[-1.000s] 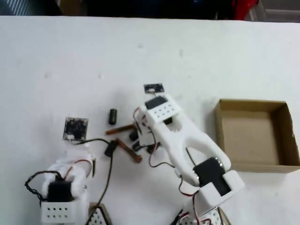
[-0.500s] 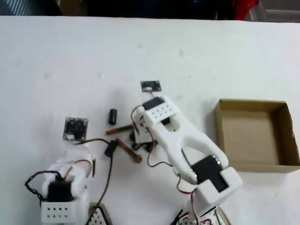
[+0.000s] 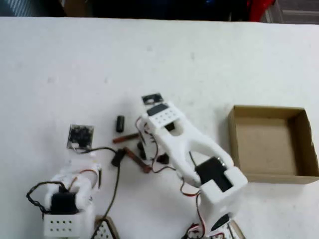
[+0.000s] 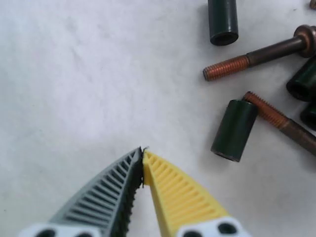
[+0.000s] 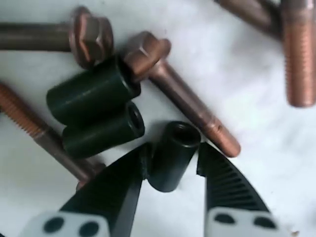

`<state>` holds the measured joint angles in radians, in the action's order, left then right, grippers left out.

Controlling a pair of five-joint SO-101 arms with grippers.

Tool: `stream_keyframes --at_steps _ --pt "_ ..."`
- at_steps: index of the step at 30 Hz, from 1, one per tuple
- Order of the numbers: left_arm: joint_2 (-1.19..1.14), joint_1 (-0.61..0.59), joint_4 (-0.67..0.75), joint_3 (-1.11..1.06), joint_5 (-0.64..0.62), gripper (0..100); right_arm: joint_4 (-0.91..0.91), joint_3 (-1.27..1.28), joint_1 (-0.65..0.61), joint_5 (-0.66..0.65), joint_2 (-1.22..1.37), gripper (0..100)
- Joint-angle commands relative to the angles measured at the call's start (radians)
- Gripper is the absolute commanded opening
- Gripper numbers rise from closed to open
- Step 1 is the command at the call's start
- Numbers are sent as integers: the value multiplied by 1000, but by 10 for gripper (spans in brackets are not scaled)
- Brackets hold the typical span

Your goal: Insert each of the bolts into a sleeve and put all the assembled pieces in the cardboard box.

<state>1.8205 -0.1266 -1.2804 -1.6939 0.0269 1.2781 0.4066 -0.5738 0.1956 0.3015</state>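
Currently the right gripper is down in the heap of bolts and sleeves near the middle of the table. Released: its black jaws stand apart, one on each side of a dark sleeve that lies on the white surface. One jaw touches the sleeve's side; the other is just beside it. Two more sleeves lie side by side, touching each other, just beside the straddled one. A copper bolt lies next to them, its hex head against one of the pair.

High view: the right arm stretches from the 6 o'clock edge to the heap. The left arm sits folded at 8 o'clock of the heap. The left gripper is clenched on nothing, its grey and yellow tips meeting over bare table.

A separate sleeve lies at 11 o'clock of the heap, near it. The cardboard box stands at 3 o'clock of the heap, well apart, open side up.
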Motion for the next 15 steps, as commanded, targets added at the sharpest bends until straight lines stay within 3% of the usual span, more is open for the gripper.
stream_keyframes --at_steps 1,15 --pt "5 -5 -8 2 -11 23 24 -15 51 -91 15 149" --pt "5 -5 -8 2 -11 23 101 -112 188 -350 15 148"
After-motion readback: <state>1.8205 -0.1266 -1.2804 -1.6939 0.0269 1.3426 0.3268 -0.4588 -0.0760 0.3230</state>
